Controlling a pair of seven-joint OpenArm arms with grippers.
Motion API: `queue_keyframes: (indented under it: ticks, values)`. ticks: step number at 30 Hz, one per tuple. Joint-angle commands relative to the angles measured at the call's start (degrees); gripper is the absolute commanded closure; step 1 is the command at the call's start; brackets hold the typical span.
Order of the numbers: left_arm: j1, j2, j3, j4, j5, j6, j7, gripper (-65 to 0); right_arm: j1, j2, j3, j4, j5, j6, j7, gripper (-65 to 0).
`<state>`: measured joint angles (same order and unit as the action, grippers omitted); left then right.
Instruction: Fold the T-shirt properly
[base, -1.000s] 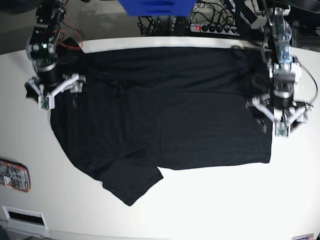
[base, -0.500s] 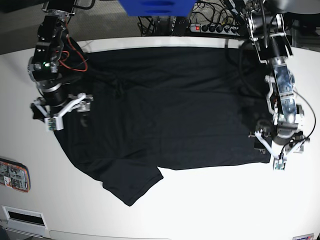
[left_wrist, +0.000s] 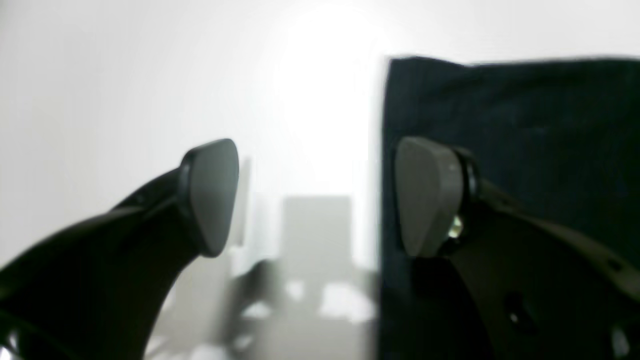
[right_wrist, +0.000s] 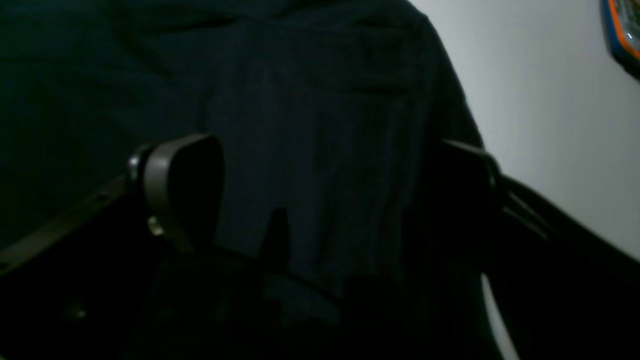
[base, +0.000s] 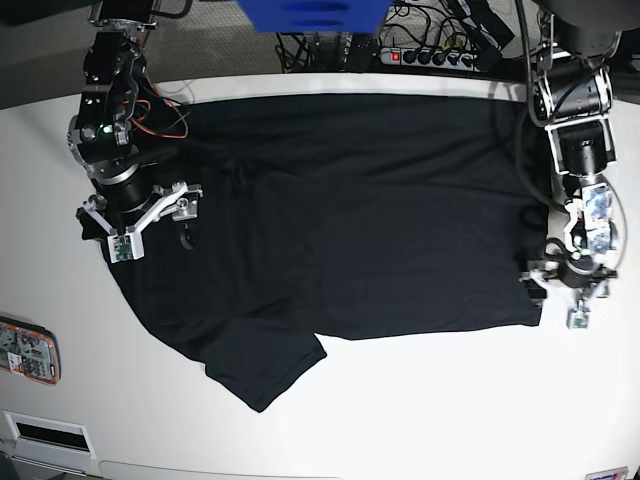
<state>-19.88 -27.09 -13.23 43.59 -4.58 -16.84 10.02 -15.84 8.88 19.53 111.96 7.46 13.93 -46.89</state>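
Across the table (base: 420, 420), T-shirt (base: 340, 220) lies lengthwise left-right.

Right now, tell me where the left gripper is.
In the base view the left gripper hangs open at the right side, at the bottom right corner of the black T-shirt; its wrist view shows one finger over the cloth's edge.

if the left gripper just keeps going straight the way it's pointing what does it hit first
Probably the edge of the T-shirt. The left gripper hangs open over that hem near the corner, one finger above cloth, the other above the bare white table. Height is unclear.
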Motion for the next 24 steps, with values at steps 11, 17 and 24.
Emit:
queue_keyframes:
  ticks: [11, 17, 24]
  values:
    - [-6.0, -1.1, 10.8, -15.6, -11.2, -0.2, -9.4, -46.4, 0.5, 0.6, 0.5, 1.0, 0.5, 0.1, 1.8, -59.6]
    - [-6.0, 0.0, 16.4, -15.8, -12.3, -0.2, -9.2, -46.4, 0.4, 0.6, 0.5, 1.0, 0.5, 0.1, 1.8, -59.6]
    - [-5.7, 1.9, 16.4, -15.6, -15.2, -0.2, -9.1, -46.2, -2.1, 0.7, 0.5, 1.0, 0.5, 0.1, 1.8, -59.6]
